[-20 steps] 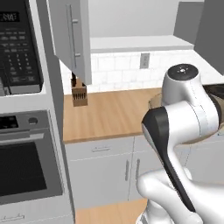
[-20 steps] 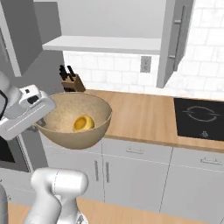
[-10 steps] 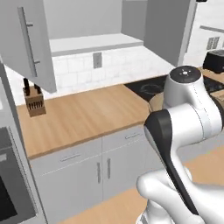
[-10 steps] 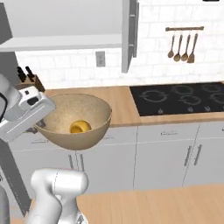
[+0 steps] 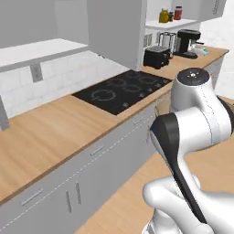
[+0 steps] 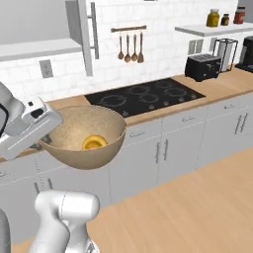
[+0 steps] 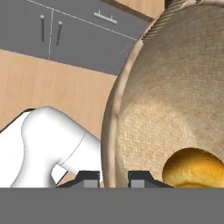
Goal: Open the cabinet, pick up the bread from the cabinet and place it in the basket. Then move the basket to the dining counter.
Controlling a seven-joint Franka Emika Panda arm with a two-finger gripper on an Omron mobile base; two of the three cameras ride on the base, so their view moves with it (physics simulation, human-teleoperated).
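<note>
You are carrying the basket (image 6: 84, 143), bread (image 6: 94, 143) inside, hand (image 7: 113, 178) clenched on its rim, needing the dining table next

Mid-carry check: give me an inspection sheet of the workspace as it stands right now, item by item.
Surface: wooden worktop backed by white tiles, with a built-in black hob.
Job's things: basket held off the worktop, in front of the grey lower cupboards; bread lies in its bottom. Cabinet door stands open.
Clutter: black toaster, coffee machine, hanging wooden utensils, jars on a wall shelf.
Grippers: pincer shut on the basket's rim, one finger on each side of it.
Cables: nothing seen.
Surroundings: wood-plank floor, wall socket.
</note>
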